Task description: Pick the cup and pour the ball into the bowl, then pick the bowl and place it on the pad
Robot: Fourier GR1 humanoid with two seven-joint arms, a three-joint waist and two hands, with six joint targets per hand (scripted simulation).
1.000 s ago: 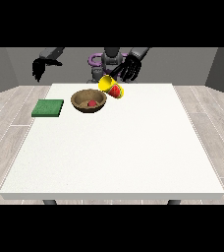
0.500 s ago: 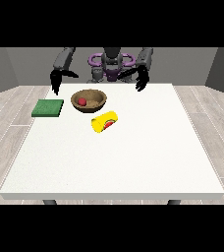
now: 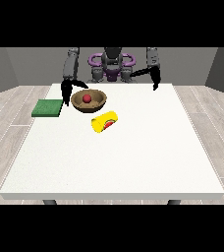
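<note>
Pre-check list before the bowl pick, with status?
1. Ball in bowl: ok.
2. Cup released: ok, it lies on its side on the table, apart from both hands.
3. Robot hand at the view's left near the bowl: ok, it sits just beside the rim, between bowl and pad.
4. Grasp on bowl: cannot tell whether the fingers touch the rim.
5. Pad free to receive the bowl: ok, nothing on it.
6. Robot hand at the view's right out of the way: ok, it is well off from the bowl.
</note>
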